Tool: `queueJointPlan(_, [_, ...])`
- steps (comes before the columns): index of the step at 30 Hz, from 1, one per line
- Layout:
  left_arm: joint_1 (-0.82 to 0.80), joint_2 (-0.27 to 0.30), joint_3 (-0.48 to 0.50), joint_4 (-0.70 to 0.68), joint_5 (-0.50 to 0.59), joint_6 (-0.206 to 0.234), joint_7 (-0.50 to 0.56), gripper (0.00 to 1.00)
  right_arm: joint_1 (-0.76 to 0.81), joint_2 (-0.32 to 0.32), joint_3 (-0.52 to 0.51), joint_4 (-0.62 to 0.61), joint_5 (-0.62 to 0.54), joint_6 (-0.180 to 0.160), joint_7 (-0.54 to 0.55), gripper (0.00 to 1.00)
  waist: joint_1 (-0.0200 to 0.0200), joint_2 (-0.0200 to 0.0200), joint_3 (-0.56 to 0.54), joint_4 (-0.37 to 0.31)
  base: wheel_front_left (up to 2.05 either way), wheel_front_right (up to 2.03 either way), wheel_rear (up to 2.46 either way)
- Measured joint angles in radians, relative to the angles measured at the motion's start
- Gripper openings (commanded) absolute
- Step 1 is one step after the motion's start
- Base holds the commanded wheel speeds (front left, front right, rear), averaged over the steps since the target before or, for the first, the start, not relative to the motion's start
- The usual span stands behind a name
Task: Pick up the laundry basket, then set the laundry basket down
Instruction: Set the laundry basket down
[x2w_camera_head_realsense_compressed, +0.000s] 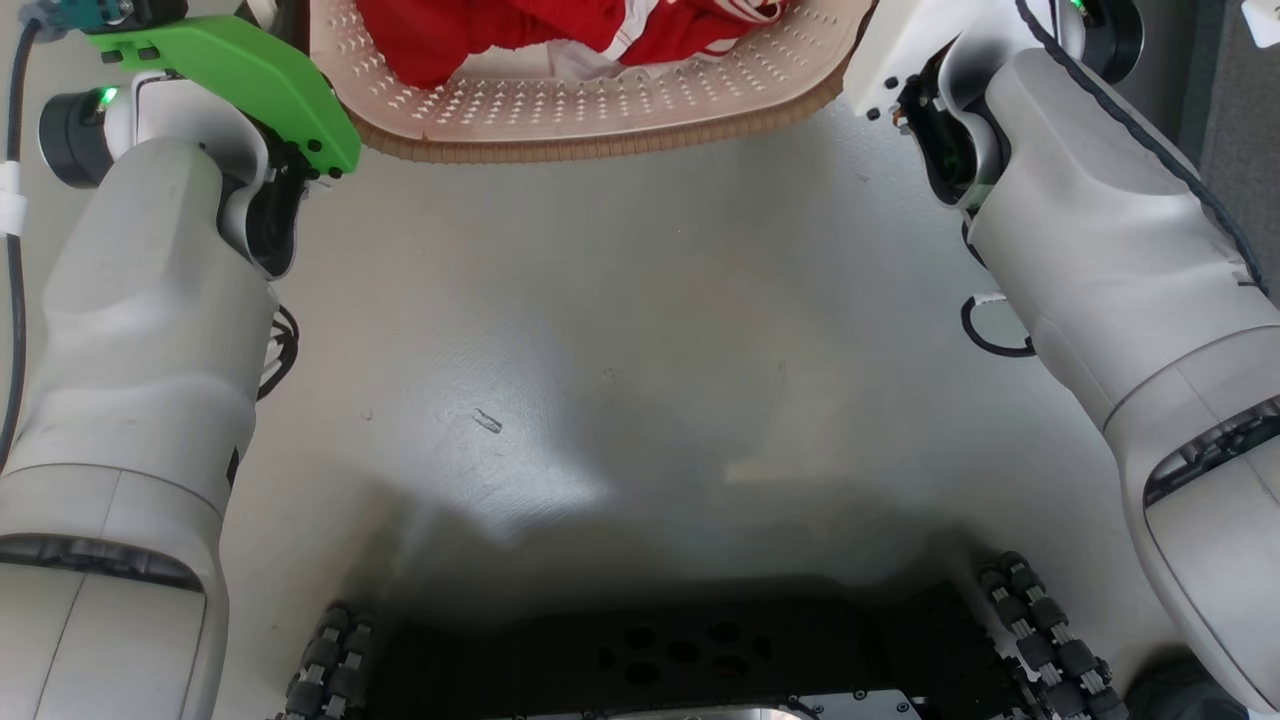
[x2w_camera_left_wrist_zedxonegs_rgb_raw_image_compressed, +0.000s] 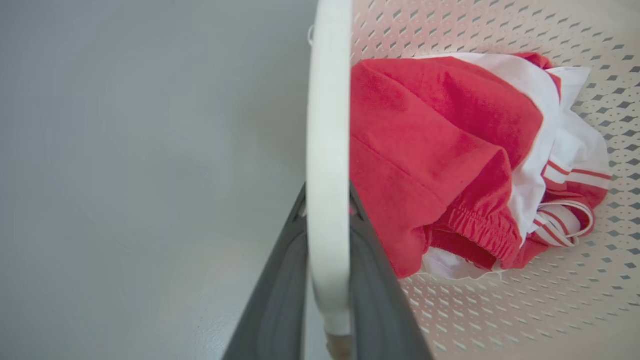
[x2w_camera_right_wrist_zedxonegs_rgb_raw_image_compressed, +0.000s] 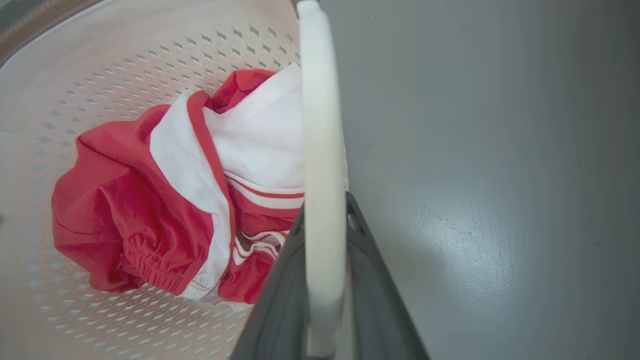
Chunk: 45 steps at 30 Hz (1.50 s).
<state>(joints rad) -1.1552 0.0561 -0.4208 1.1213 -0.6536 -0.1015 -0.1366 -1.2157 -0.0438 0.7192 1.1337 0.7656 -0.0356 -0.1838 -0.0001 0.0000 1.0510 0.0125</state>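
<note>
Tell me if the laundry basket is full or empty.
Partly filled. The laundry basket holds crumpled red and white clothing lying on its perforated bottom, and bare bottom shows around the heap.

Laundry basket (x2w_camera_head_realsense_compressed: 600, 110) sits ahead of robot's wheeled base (x2w_camera_head_realsense_compressed: 660, 650), btwn left arm (x2w_camera_head_realsense_compressed: 150, 330) & right arm (x2w_camera_head_realsense_compressed: 1120, 250), w/ a stretch of floor (x2w_camera_head_realsense_compressed: 640, 350) separating base & basket. Garment (x2w_camera_head_realsense_compressed: 500, 35) lies bunched inside basket. Left handle (x2w_camera_left_wrist_zedxonegs_rgb_raw_image_compressed: 327, 125) is pinched btwn fingers of left gripper (x2w_camera_left_wrist_zedxonegs_rgb_raw_image_compressed: 327, 200); right handle (x2w_camera_right_wrist_zedxonegs_rgb_raw_image_compressed: 320, 100) likewise in right gripper (x2w_camera_right_wrist_zedxonegs_rgb_raw_image_compressed: 324, 207), floor on outer side of each.
</note>
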Motion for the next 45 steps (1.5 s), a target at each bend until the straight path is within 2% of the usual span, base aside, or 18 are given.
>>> queueJointPlan(18, [-0.019,-0.016,-0.006,0.053,0.0,-0.009,-0.013,0.0,-0.011,0.007,0.01,0.04,-0.002,0.017,-0.009,0.0,0.0,0.0,-0.011,0.005,0.0,0.0,0.0])
queueJointPlan(19, [-0.019,-0.017,-0.007,0.058,0.0,-0.01,-0.012,0.16,-0.01,0.009,0.011,0.044,-0.004,0.018,-0.009,0.33,0.0,0.0,-0.014,0.005,0.0,0.0,0.0])
queueJointPlan(20, [-0.019,-0.019,-0.008,0.065,0.001,-0.01,-0.01,0.46,-0.009,0.01,0.013,0.049,-0.007,0.019,-0.009,1.0,0.0001,0.0,-0.018,0.005,0.0,0.0,0.0])
queueJointPlan(21, [-0.019,-0.019,-0.009,0.07,0.002,-0.01,-0.006,0.77,-0.006,0.01,0.017,0.053,-0.011,0.023,-0.006,1.0,0.0001,0.0,-0.021,0.006,0.0,0.0,0.0])
queueJointPlan(22, [-0.019,-0.017,-0.009,0.076,0.004,-0.01,-0.003,1.0,-0.003,0.008,0.02,0.059,-0.012,0.026,-0.004,1.0,0.0001,0.0,-0.024,0.006,0.0,0.0,0.0])
queueJointPlan(29, [-0.015,-0.003,-0.01,0.105,0.007,-0.007,0.001,1.0,0.002,-0.012,0.037,0.069,-0.019,0.037,0.001,1.0,0.0001,0.0,-0.04,0.006,0.0,0.0,0.0])
queueJointPlan(41, [-0.004,-0.006,-0.009,0.121,0.005,-0.008,-0.014,1.0,0.039,-0.022,0.07,0.046,-0.014,0.11,0.028,1.0,0.0001,0.0,-0.07,0.01,0.0,0.0,0.0])
queueJointPlan(45, [0.004,-0.013,-0.013,0.124,-0.002,-0.01,-0.014,1.0,0.061,-0.021,0.093,0.008,0.001,0.122,0.045,1.0,0.0001,0.0,-0.088,0.013,0.0,0.0,0.0])
